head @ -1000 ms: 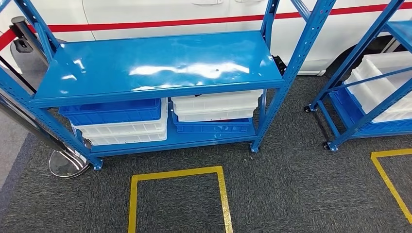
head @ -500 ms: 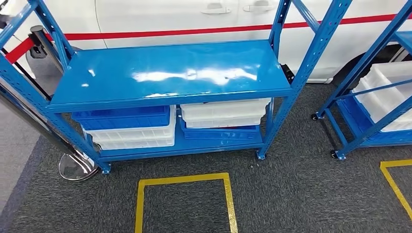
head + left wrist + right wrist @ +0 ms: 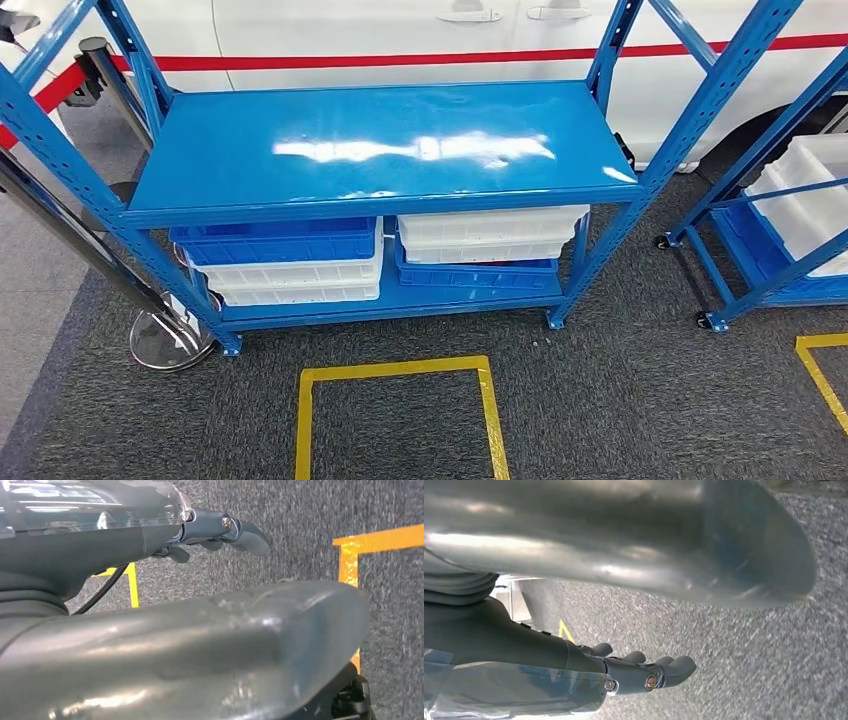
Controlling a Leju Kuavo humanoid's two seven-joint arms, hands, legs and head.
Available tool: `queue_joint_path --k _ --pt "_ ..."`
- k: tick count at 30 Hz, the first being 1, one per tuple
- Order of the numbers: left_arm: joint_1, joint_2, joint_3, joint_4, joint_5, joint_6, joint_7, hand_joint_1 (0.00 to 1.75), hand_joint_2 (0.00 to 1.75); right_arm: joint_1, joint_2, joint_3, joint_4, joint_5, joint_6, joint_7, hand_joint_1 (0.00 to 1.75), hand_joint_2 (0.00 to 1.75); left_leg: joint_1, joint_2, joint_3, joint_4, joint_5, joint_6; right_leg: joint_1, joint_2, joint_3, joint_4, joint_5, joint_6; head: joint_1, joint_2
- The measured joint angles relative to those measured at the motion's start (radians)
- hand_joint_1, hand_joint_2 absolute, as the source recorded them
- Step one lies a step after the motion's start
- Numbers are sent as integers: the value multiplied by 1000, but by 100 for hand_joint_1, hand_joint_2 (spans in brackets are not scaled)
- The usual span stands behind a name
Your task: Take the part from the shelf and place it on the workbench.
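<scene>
The blue shelf (image 3: 380, 140) stands ahead on grey carpet, white and blue bins (image 3: 285, 260) stacked beneath. The part cannot be identified. The left robot hand (image 3: 220, 532) and right robot hand (image 3: 644, 672) hang released, grasping nothing.

The shelf (image 3: 385, 150) is viewed from above; the carpet (image 3: 310, 510) is viewed closely by both wrist cameras.
</scene>
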Motion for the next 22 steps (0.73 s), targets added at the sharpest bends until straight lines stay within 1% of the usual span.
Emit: queue_joint_path --k 1,2,3,4,5,6,8,11,16,22 --pt "0 -1 0 0 0 0 0 0 0 2 0 0 0 0 0 0 0 0 -5 -2 7 -1 -5 3 12 1 9 -57 50 -19 0 0" --pt "-1 -2 0 0 0 0 0 0 0 3 -2 0 1 0 1 0 0 0 -11 -3 12 1 -9 2 21 1 20 -109 88 -35 -2 0" --pt "-1 -2 0 0 0 -1 0 0 0 3 -2 0 1 0 1 0 0 0 -14 -5 13 2 -13 0 28 2 30 -152 107 -42 -3 0" --pt "-2 -3 0 0 -1 -1 0 0 0 3 -3 0 1 0 1 0 0 0 -14 -5 11 2 -13 -3 31 3 34 -176 112 -44 -5 0" --pt "-2 -3 0 1 -1 -1 0 0 0 2 -2 0 2 0 1 0 0 0 -16 -5 10 1 -13 -4 31 4 37 -189 111 -37 -6 0" --pt "-2 -2 0 0 -1 -1 0 0 0 2 0 0 1 0 1 -1 0 0 -14 -5 8 -1 -12 -2 31 5 40 -198 110 -27 -5 0" --pt "0 -1 0 0 -1 0 -1 0 0 4 1 0 1 1 0 -1 0 0 -14 -5 10 -6 -10 3 31 6 40 -204 114 -18 -5 0" --pt "2 1 0 0 0 1 -2 0 0 4 2 0 2 3 0 -1 0 0 -13 -5 13 -10 -9 3 30 6 42 -204 113 -18 -6 0" --pt "1 5 1 0 1 2 -2 0 0 4 4 0 2 3 0 -2 0 0 -13 -5 19 -14 -9 2 30 6 47 -204 111 -22 -6 0" --pt "2 6 1 1 1 2 0 0 0 3 4 0 2 3 5 -2 0 0 -13 -5 19 -16 -8 0 30 6 48 -204 111 -22 -6 0"
